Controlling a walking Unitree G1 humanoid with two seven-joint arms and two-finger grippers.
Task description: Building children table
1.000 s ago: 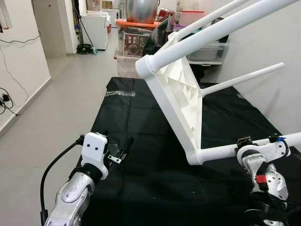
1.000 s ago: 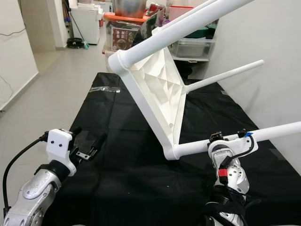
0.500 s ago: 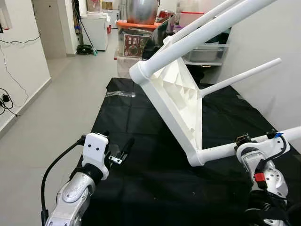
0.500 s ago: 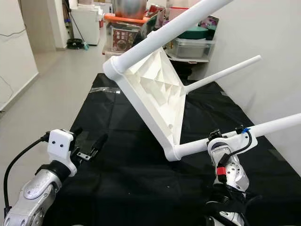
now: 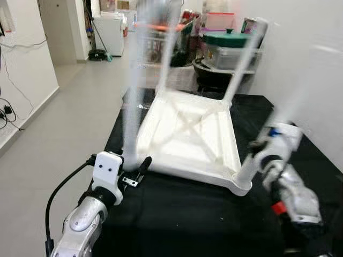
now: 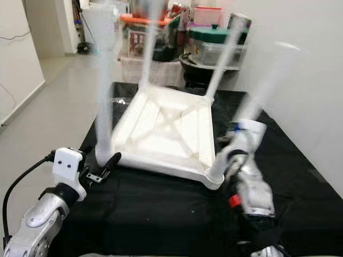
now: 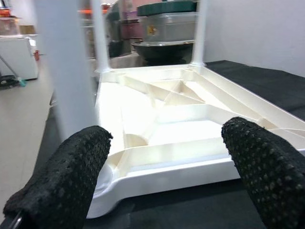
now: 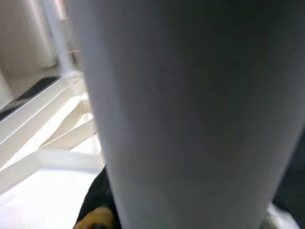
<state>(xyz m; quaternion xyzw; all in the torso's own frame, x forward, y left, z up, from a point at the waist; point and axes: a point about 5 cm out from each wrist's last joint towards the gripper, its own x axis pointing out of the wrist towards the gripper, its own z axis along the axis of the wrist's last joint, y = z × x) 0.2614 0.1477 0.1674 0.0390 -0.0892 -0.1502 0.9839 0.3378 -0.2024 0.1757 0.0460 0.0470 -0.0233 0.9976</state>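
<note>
The white table (image 5: 187, 136) lies upside down on the black cloth (image 5: 177, 214) in front of me, its ribbed underside facing up and its four legs standing upward, all of them smeared by motion blur. My right gripper (image 5: 256, 156) is at the near right leg (image 5: 270, 134), just above the corner where that leg joins the top; from the right wrist the leg is a wide pale column pressed right up against the camera, and I cannot tell whether my fingers are closed around it or not. My left gripper (image 7: 167, 167) hovers at the near left corner of the table, beside the near left leg (image 5: 130, 115); its two black fingers (image 7: 71, 176) are spread wide apart with nothing between them, and past them I see the table's rim and the crossing ribs inside. Behind the cloth stand storage bins (image 5: 230, 51) with a green lid, and grey floor (image 5: 64, 112) runs along my left side.
</note>
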